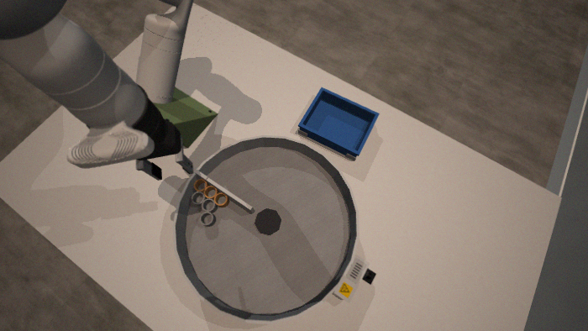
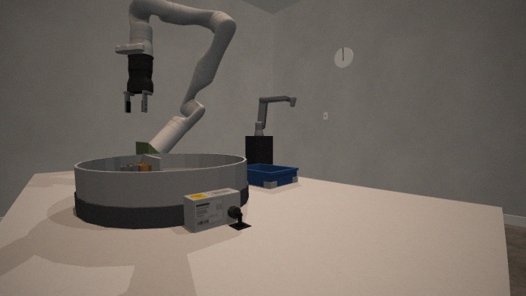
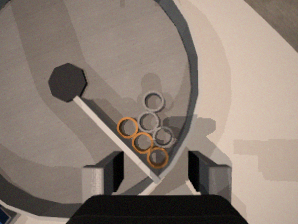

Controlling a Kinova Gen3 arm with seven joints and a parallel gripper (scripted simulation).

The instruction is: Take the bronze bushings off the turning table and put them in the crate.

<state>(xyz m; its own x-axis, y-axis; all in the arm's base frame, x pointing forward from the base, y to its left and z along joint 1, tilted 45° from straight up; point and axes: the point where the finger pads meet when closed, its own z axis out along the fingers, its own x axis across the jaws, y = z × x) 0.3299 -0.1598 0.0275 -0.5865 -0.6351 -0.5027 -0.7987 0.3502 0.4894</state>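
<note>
My gripper [image 1: 172,169] [image 2: 136,107] [image 3: 155,164] is open and empty, high above the left rim of the turning table [image 1: 294,252] [image 2: 131,189] [image 3: 120,40]. Three bronze bushings stand in a touching row along the pale bar; the innermost bronze bushing [image 1: 220,205] [image 3: 118,127] is nearest the hub, the outermost bronze bushing [image 3: 157,167] near the wall. Two steel bushings sit against the row's other side. A third steel bushing [image 1: 207,225] [image 3: 145,101] stands just beyond them. The blue crate [image 1: 329,142] [image 2: 263,176] is empty in the top view.
The pale bar [image 1: 227,191] [image 3: 115,136] runs from the rim towards the dark hub [image 1: 268,222] [image 3: 67,82]. A high wall rings the turning table. A grey control box [image 2: 204,215] stands at its outer side. The green base block [image 1: 193,118] is behind, left of the crate.
</note>
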